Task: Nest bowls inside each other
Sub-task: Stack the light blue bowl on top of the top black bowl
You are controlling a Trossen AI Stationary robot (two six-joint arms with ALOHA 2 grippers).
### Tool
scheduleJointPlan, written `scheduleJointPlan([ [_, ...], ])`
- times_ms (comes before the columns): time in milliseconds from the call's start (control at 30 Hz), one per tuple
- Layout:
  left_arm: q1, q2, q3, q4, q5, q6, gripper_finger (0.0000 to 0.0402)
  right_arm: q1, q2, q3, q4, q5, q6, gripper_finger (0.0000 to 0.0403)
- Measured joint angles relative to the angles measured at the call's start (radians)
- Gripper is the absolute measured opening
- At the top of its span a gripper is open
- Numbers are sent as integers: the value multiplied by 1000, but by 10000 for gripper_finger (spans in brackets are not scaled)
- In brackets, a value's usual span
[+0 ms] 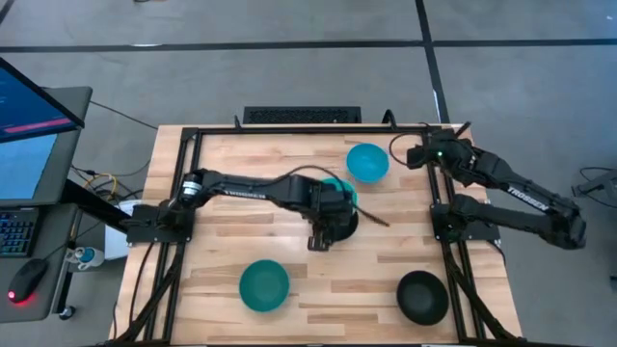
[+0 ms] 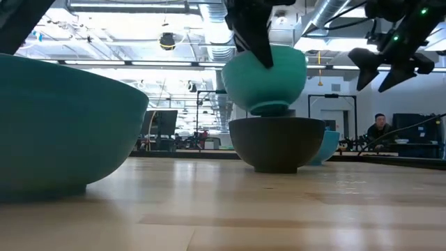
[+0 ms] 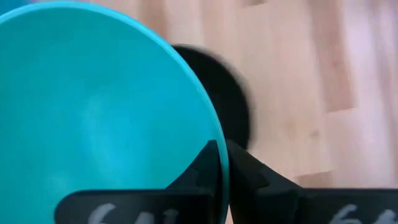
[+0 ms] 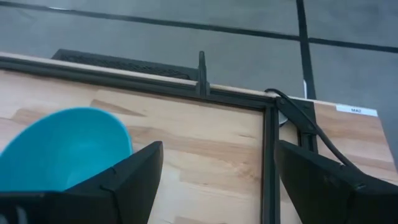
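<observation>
Pinching the rim of a cyan bowl [image 2: 265, 80], my left gripper [image 1: 331, 224] is holding it just above a black bowl [image 2: 277, 143] near mid-table, while my right gripper [image 1: 416, 154] is waiting with jaws wide beside another cyan bowl [image 1: 367, 162] at the back. Nearer the front, a teal bowl [image 1: 264, 285] and a second black bowl [image 1: 422, 296] are sitting well apart. These look light, stiff and slick, so I am judging the thin rim the best hold.

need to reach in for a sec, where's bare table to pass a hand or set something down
Bare wood lies between the teal bowl and the black bowl along the near edge, and across the far left corner of the table. The middle is crowded: the left gripper holds a cyan bowl over another black bowl. The right gripper hangs open beside the far cyan bowl.
</observation>
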Motion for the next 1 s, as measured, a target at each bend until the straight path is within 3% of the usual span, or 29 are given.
scheduleJointPlan([
  [267,-40,56,-17,25,33,-46,0,-55,-19,0,1,-52,-22,331],
  [567,-43,85,-16,41,38,-74,9,-40,-19,0,-1,-91,3,331],
  [867,-38,144,-16,33,14,-76,3,3,-19,0,-1,-92,30,331],
  [1000,-39,155,-14,0,-57,-95,11,17,-19,0,-7,-92,30,331],
])
